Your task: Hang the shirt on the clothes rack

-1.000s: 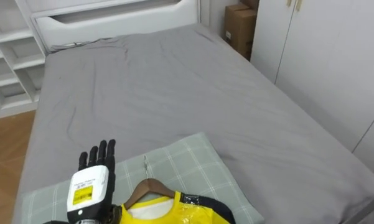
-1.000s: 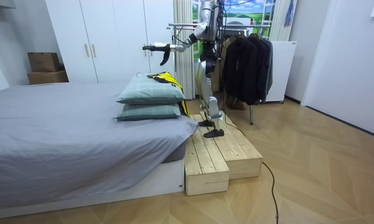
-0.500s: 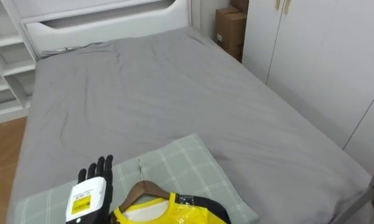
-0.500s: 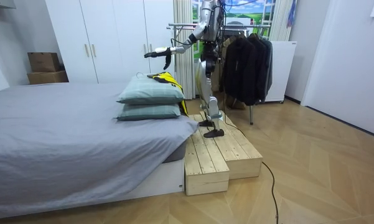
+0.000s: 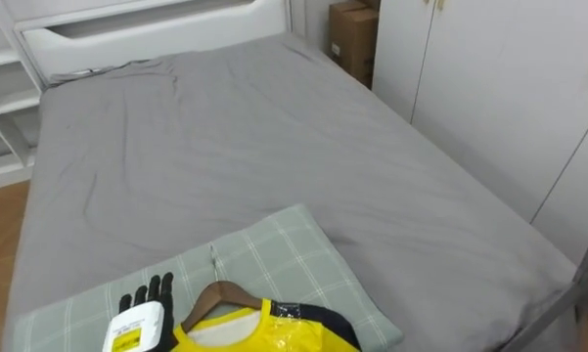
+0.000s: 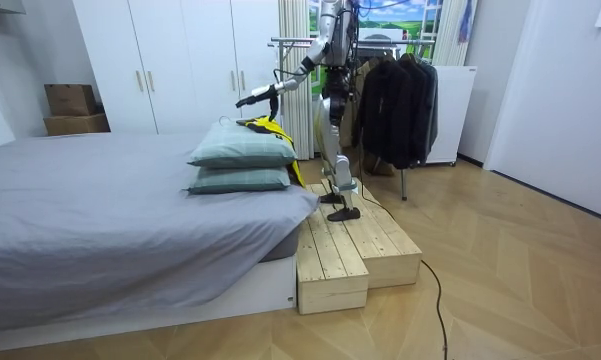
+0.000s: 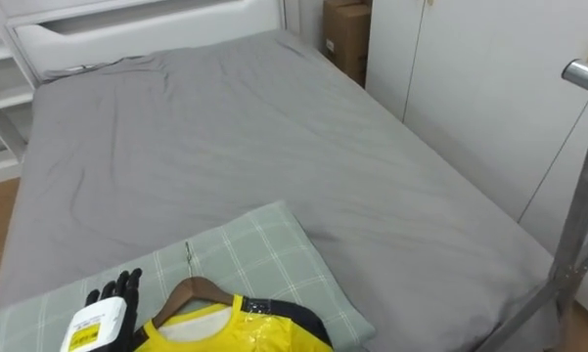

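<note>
My left hand (image 5: 142, 311) is at the lower left edge of the frame, fingers straight and relaxed, gripping nothing, over the green checked pillow (image 5: 274, 256). Just right of it, at bottom centre, the yellow shirt (image 5: 269, 334) lies on that pillow on a wooden hanger (image 5: 218, 296). Beyond stretches the grey bed (image 5: 225, 137). A cardboard box (image 5: 352, 39) stands at the upper right beside white wardrobe doors (image 5: 489, 88).

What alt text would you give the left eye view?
The robot's left hand, fingers straight, hovers over a green checked pillow beside a yellow garment on a wooden hanger, at the near end of a grey bed.
</note>
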{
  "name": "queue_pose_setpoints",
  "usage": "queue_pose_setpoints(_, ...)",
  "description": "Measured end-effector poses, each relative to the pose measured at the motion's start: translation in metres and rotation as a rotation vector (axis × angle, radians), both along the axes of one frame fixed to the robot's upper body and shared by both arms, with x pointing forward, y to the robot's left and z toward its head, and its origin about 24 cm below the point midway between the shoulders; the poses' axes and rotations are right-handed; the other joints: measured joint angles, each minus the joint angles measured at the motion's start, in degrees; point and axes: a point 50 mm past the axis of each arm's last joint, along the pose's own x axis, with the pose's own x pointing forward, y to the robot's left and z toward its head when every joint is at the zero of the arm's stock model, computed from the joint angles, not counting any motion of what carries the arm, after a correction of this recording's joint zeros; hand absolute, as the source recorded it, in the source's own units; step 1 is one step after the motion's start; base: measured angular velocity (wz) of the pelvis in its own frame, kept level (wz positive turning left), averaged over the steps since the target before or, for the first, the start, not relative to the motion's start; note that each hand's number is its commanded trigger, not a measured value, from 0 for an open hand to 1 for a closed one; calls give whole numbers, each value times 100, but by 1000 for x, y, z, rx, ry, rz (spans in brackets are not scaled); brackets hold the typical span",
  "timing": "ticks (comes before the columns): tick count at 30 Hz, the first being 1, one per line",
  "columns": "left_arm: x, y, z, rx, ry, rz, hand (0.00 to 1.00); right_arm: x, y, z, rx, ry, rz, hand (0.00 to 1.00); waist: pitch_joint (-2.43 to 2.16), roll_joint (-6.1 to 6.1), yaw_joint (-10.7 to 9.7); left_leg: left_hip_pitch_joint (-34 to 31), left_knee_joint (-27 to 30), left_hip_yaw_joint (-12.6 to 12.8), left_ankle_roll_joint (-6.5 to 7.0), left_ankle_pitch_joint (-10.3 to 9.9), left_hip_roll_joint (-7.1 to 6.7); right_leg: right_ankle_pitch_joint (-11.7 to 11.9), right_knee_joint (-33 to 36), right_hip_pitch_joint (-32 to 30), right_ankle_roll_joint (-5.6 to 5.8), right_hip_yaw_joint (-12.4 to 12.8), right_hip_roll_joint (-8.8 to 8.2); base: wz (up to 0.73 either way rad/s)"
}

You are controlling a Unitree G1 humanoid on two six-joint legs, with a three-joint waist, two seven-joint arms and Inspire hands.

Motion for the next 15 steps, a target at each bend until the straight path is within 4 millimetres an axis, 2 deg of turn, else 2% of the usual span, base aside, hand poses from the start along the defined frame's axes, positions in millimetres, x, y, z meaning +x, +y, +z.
queue_pose_setpoints(5, -2, 0, -3, -6, 44, 3, 0, 5, 1, 0, -3, 6, 36, 0, -34, -76, 31, 28, 1, 34, 0, 0, 2, -2, 12, 11, 1, 31, 0, -1)
queue_pose_setpoints(11, -3, -3, -6, -22, 82, 1, 0, 6, 2, -1, -10, 19, 66, 0, -15, -112, 40, 64, -3, 45, 0, 0, 2, -1, 28, 26, 1, 52, 1, -1)
queue_pose_setpoints(15, -12, -4, -13, -46, 114, 40, 0, 3, 2, -1, -15, 40, 92, 0, -15, -100, 40, 127, -55, 108, 0, 0, 9, -1, 45, 33, 0, 120, 21, -9)
